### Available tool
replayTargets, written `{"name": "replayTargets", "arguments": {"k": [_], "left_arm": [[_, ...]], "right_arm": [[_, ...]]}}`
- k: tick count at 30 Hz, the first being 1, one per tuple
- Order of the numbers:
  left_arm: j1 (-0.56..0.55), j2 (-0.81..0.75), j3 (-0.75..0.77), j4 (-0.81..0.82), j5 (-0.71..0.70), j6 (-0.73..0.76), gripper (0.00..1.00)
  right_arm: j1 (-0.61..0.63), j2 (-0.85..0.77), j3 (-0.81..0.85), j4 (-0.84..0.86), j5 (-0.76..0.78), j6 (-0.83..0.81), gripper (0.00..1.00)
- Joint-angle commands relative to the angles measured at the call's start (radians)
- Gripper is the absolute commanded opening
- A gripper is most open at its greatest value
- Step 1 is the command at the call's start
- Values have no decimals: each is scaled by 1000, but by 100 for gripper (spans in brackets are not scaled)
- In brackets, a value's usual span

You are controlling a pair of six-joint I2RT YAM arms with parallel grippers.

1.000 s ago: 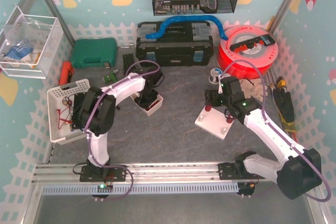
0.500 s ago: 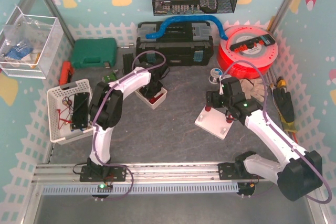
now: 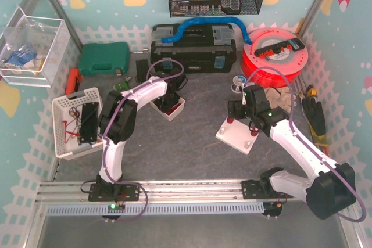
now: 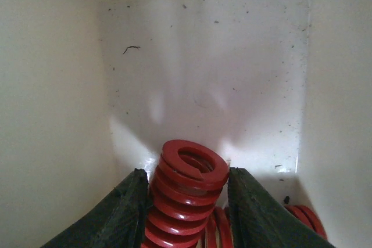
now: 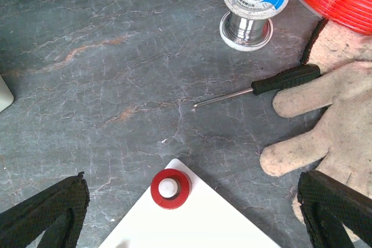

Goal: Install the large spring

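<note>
Left wrist view: the left gripper (image 4: 187, 172) reached down into a white bin (image 4: 52, 114), its two dark fingers (image 4: 125, 213) part open on either side of the large spring (image 4: 186, 198). A gap remained between the coils and the right finger, so the claw was not yet pinching the spring. The spring lay in line with the fingers, its open end ring facing up toward the camera. Whether the other end rested on the floor could not be told. Gripping by the flanks would leave the bore free to slide over a post. Other red springs (image 4: 305, 219) lay to the right in the same bin, partly hidden behind the right finger.

Top external view: the bin sat left of centre toward the far side of the table (image 3: 192, 155), with the left arm bent over it. The base plate (image 3: 235, 140) lay well apart to the right, under the right gripper (image 3: 237, 115).

Right wrist view: the right gripper's fingers were spread wide with nothing between them, hovering above a corner of the plate. There a peg (image 5: 170, 188) stood with a red spring already on it, so a bare peg was judged the likely seat for the spring. The spread claw hung clear of the plate. A glove (image 5: 325, 114) and a screwdriver (image 5: 261, 85) lay beyond, apart from the plate.
</note>
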Motion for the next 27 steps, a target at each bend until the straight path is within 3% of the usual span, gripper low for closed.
{"name": "replayTargets", "arguments": {"k": [1, 8, 14, 23, 27], "left_arm": [[-6, 23, -27, 16, 17, 23, 42], [3, 35, -31, 24, 16, 36, 40], [5, 46, -60, 43, 50, 30, 45], [43, 0, -51, 44, 28, 34, 19], [77, -52, -52, 43, 27, 14, 12]], "right_arm": [[-2, 11, 37, -12, 16, -3, 97], [-2, 23, 55, -12, 22, -4, 97], [-2, 39, 69, -12, 26, -7, 97], [-3, 48, 87, -6, 30, -10, 97], [-2, 57, 101, -1, 19, -10, 97]]}}
